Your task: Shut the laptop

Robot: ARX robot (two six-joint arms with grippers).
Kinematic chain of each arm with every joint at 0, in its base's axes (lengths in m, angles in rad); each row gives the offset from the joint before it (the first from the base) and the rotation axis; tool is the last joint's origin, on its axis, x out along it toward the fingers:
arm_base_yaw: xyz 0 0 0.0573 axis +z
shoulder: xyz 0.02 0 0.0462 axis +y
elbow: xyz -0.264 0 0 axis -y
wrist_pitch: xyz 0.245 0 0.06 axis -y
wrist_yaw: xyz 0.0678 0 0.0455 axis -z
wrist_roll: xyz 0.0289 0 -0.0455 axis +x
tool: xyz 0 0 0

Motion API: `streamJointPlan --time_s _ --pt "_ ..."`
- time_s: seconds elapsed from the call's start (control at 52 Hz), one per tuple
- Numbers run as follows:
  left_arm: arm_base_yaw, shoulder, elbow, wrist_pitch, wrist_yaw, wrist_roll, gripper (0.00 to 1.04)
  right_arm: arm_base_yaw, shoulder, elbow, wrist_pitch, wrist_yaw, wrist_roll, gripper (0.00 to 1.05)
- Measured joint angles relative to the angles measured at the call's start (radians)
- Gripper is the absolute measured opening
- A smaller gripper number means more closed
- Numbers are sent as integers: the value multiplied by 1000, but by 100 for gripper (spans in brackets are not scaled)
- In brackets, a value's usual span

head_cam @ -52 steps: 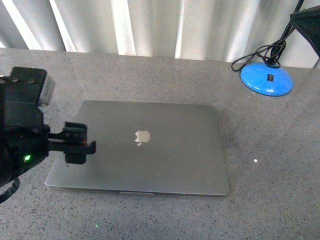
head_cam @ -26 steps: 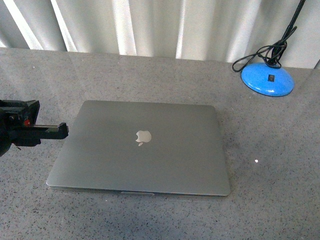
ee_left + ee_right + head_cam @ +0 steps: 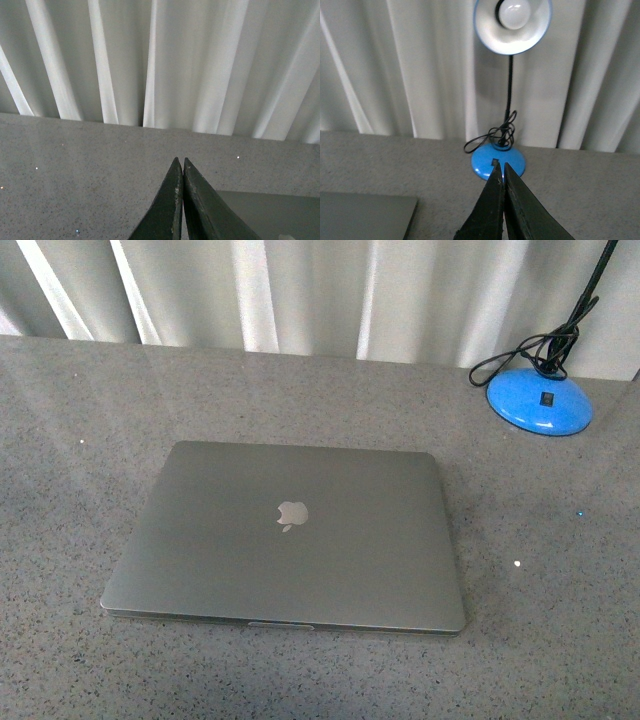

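The closed laptop [image 3: 285,540] lies flat across the centre of the front frame, with bare grey tabletop [image 3: 80,400] open on its left, right and lower sides. At the upper right a blue desk lamp [image 3: 540,405] with its coiled black cord [image 3: 520,350] blocks that corner. White curtains [image 3: 300,290] wall off the top edge.

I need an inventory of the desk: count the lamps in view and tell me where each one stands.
1. A blue-based desk lamp stands at the far right of the table, near the curtain, beyond and to the right of the closed laptop. None other shows, though the views cover only part of the table.
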Motion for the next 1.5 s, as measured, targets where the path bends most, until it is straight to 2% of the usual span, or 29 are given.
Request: streamJointPlan --time_s 0.288,1.269,1.346,1.5 --pt "0 -308 5 -332 0 0 4 -11 -177 -31 -146 -5 1 1" --pt "0 -693 5 -704 0 0 4 -11 -669 -35 -608 -5 8 1" --pt "0 -813 6 -860 3 0 4 -11 -692 -35 -632 -4 8 1" --pt "0 -862 6 -877 3 1 4 -11 -726 -35 -664 -4 8 1"
